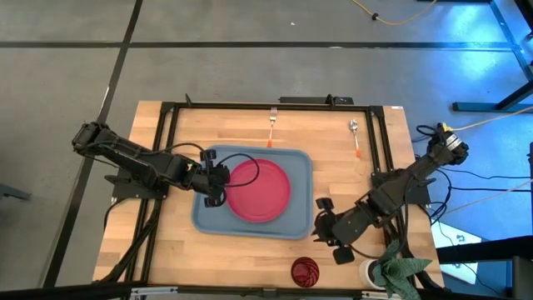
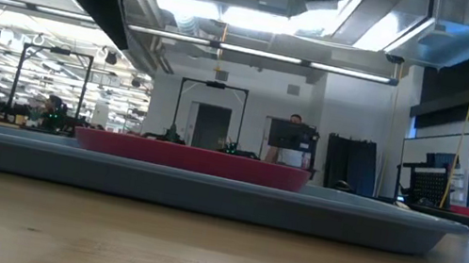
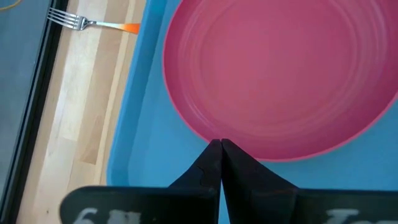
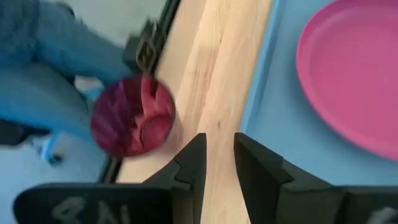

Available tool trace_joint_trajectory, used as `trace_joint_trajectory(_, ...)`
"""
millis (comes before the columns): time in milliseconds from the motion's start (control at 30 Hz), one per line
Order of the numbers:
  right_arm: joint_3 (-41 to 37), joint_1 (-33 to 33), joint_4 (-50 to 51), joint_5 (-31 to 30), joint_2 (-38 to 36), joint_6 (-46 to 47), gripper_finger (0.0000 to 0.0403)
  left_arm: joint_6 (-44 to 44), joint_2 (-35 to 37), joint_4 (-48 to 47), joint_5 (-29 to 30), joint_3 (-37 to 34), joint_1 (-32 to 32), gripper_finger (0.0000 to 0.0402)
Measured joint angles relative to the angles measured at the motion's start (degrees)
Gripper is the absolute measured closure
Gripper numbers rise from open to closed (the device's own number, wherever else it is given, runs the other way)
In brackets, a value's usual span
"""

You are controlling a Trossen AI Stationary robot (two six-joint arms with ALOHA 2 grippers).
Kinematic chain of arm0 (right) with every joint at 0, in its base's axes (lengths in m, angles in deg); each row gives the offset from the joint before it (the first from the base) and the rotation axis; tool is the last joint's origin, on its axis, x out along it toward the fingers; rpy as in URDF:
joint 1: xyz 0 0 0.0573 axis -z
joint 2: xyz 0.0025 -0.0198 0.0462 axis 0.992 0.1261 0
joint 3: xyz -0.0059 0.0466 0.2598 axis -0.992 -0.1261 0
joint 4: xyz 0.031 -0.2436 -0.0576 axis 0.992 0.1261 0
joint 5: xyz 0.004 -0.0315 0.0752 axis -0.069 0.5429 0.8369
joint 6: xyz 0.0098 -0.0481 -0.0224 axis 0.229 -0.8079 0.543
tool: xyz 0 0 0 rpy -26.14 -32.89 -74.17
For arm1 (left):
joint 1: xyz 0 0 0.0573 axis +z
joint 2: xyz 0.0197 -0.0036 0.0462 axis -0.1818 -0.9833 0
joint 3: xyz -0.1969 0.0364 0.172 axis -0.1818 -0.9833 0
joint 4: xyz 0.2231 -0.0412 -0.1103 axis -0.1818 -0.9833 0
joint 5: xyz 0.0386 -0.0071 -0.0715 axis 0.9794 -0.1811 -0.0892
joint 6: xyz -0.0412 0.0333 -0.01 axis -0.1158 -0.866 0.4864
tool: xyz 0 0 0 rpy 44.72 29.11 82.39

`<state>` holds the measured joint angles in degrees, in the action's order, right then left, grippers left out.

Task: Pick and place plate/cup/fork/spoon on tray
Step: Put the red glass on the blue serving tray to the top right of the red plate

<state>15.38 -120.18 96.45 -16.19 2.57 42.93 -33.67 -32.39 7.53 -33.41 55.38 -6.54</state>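
The pink-red plate (image 1: 260, 190) lies flat in the blue-grey tray (image 1: 291, 221) at the table's middle. It also shows in the low view (image 2: 192, 158). My left gripper (image 1: 221, 180) is shut, over the tray's floor at the plate's left rim (image 3: 214, 138). My right gripper (image 1: 323, 223) is a little open and empty, just off the tray's near right corner. The dark red cup (image 1: 305, 271) stands at the near edge, and shows in the right wrist view (image 4: 132, 116). The fork (image 1: 272, 125) and the spoon (image 1: 355, 137) lie at the far side. My left gripper's shut fingertips (image 3: 214, 152) hang well above the plate's left rim, slanting down from the table's left. They do not touch the rim. The plate lies flat on the tray.
A white pot with a green plant sits at the near right corner beside the dark red cup. A black frame (image 1: 250, 104) runs around the table's far part. Bare wood lies left and right of the tray.
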Motion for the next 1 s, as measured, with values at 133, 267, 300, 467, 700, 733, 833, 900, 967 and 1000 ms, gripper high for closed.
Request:
trace_joint_trajectory(133, 3.4, -0.4, 9.3, 0.8, 2.8, 0.6, 0.0316, -0.1, 0.0, 0.1, -0.9, 0.0, 0.0, 0.0401)
trace_joint_trajectory(267, 8.9, -0.3, 19.9, 2.3, 7.8, 0.6, 0.0316, -0.8, 0.0, 0.9, -2.3, 0.0, 0.0, 0.0401)
trace_joint_trajectory(300, 10.5, -0.3, 21.4, 3.1, 9.1, 0.5, 0.0316, -1.1, 0.0, 1.1, -2.3, 0.0, 0.0, 0.0401)
trace_joint_trajectory(467, 19.5, -0.2, 23.1, 5.3, 15.8, 2.4, 0.0316, -1.1, 0.0, 1.3, -2.4, 0.0, 0.0, 0.0401)
trace_joint_trajectory(700, 29.9, -0.2, 23.8, 6.1, 23.2, 10.7, 0.0316, -1.6, 0.0, 1.3, -2.4, 0.0, 0.0, 0.0401)
trace_joint_trajectory(733, 30.9, -0.2, 23.8, 6.1, 24.2, 11.3, 0.0316, -1.6, 0.0, 1.3, -2.4, 0.0, 0.0, 0.0401)
trace_joint_trajectory(833, 32.6, -0.2, 24.0, 6.6, 26.9, 11.9, 0.0316, -1.8, 0.0, 1.3, -2.4, 0.0, 0.0, 0.0401)
trace_joint_trajectory(900, 33.2, -0.2, 24.4, 7.8, 28.6, 12.1, 0.0316, -2.9, 0.0, 1.3, -2.4, 0.0, 0.0, 0.0401)
trace_joint_trajectory(967, 33.8, -0.2, 25.3, 8.0, 29.6, 11.5, 0.0316, -4.1, 0.0, 1.3, -2.4, 0.0, 0.0, 0.0401)
trace_joint_trajectory(1000, 34.0, -0.2, 25.5, 8.0, 29.9, 11.3, 0.0316, -4.5, 0.0, 1.3, -2.4, 0.0, 0.0, 0.0401)
